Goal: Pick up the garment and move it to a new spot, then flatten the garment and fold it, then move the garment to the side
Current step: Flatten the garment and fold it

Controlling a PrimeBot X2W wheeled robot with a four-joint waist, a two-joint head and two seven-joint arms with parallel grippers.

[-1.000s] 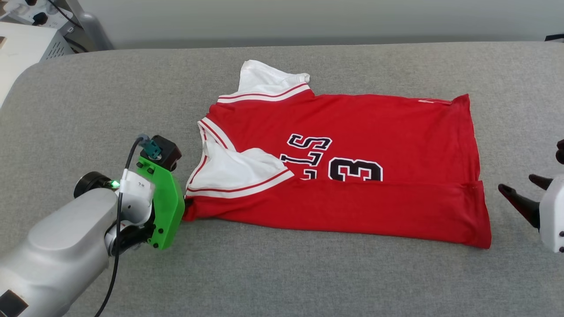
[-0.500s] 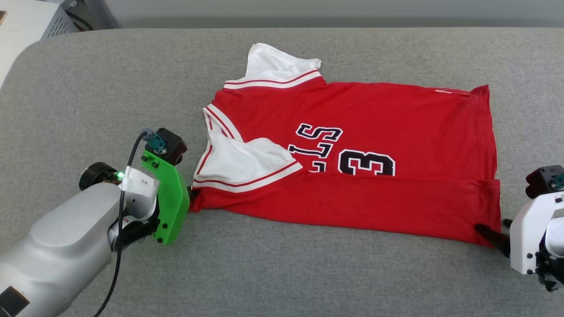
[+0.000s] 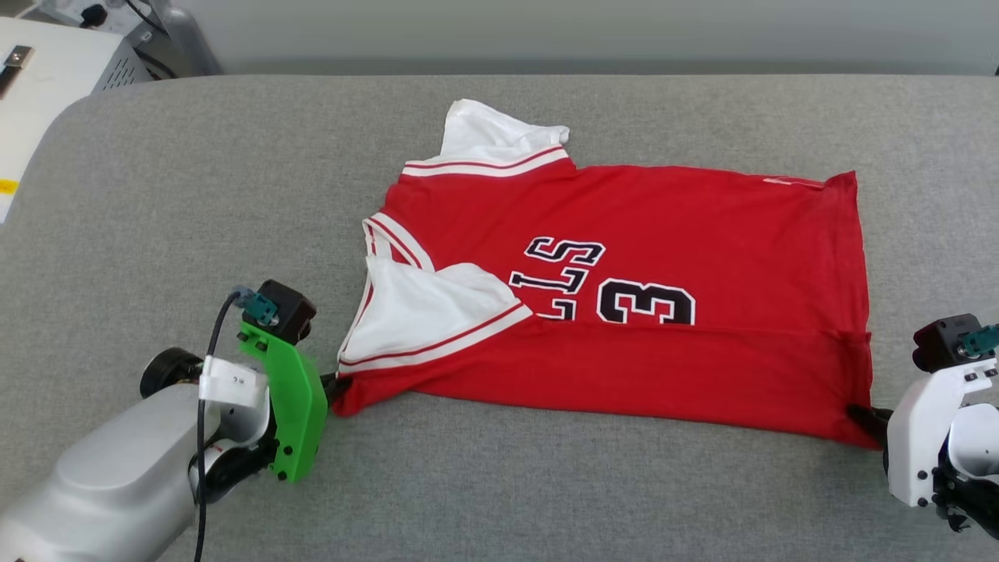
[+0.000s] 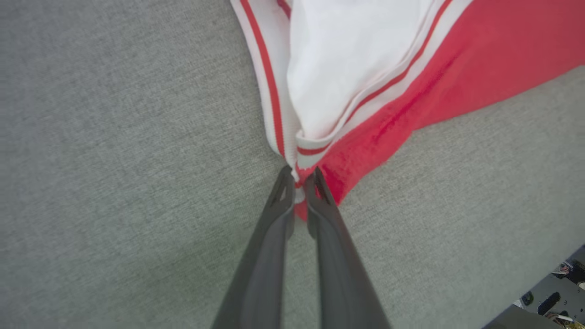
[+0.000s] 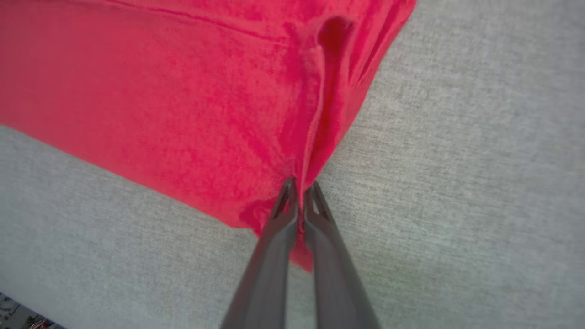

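Grey fabric covers the worktop (image 3: pixel 546 492), and the red basketball jersey (image 3: pixel 702 226) lies flat across its middle, collar toward the robot's left, with the near edge folded up over part of the black lettering and number. The left hand (image 4: pixel 299 183) pinches the striped-trim corner by the white sleeve — the right hand (image 5: pixel 300 192) is clamped on the near hem corner.
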